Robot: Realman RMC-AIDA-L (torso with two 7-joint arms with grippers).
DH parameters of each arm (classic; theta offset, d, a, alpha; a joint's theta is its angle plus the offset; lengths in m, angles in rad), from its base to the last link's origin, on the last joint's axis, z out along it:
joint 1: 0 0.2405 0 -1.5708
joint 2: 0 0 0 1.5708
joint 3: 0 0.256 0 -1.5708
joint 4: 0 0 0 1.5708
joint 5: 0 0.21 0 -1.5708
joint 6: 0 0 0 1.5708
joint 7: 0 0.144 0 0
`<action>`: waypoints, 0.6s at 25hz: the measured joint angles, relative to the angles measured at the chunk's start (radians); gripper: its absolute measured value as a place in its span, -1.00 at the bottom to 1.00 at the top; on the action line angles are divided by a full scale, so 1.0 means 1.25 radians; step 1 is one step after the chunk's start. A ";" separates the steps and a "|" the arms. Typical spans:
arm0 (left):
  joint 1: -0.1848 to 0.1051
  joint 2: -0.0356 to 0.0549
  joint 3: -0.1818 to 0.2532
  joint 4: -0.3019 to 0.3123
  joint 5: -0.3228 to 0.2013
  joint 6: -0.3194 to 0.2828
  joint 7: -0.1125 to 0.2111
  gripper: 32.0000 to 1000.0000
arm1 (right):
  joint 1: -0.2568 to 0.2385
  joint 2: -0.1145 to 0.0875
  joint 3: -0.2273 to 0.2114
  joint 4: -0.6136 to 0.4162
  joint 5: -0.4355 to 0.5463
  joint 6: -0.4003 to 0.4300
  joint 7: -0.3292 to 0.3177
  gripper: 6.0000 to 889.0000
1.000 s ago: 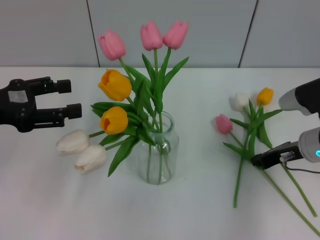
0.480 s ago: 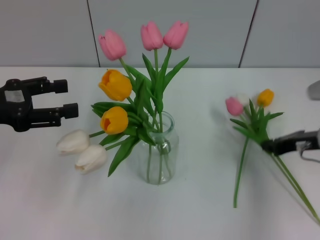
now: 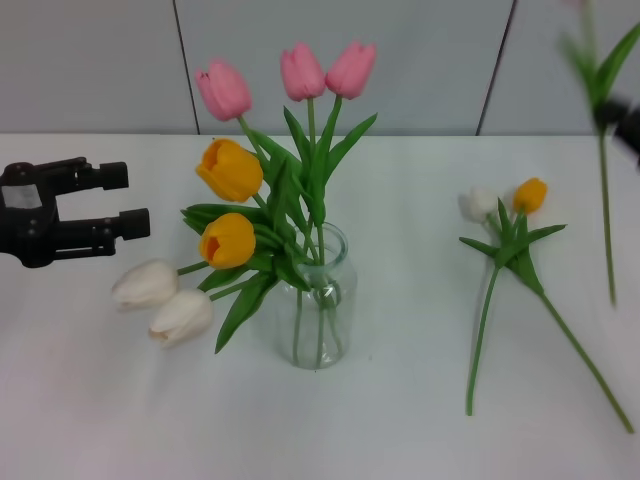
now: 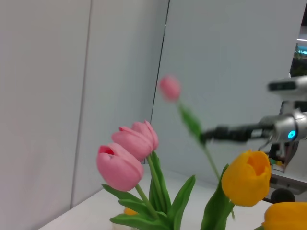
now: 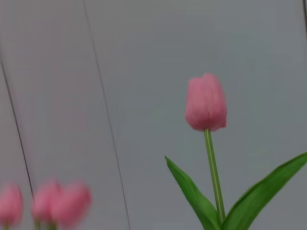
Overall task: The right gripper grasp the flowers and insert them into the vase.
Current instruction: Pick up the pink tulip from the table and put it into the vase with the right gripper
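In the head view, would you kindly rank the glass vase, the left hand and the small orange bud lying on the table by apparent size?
1. Left hand, nearer the camera, so unsure against the vase
2. Vase
3. Orange bud

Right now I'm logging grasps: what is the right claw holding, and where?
The slim pink tulip, gripped mid-stem at its leaves by the right claw.

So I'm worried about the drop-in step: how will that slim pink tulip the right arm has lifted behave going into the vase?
The pink tulip stands upright in the right gripper, so its stem looks fairly stiff and light. The vase is already crowded, so leaves may snag. The clear, narrow vase could tip if pushed.
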 joint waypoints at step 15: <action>-0.012 0.0002 0.000 0.000 0.000 0.000 -0.002 0.65 | 0.256 -0.002 -0.020 0.290 0.229 -0.182 -0.191 -0.91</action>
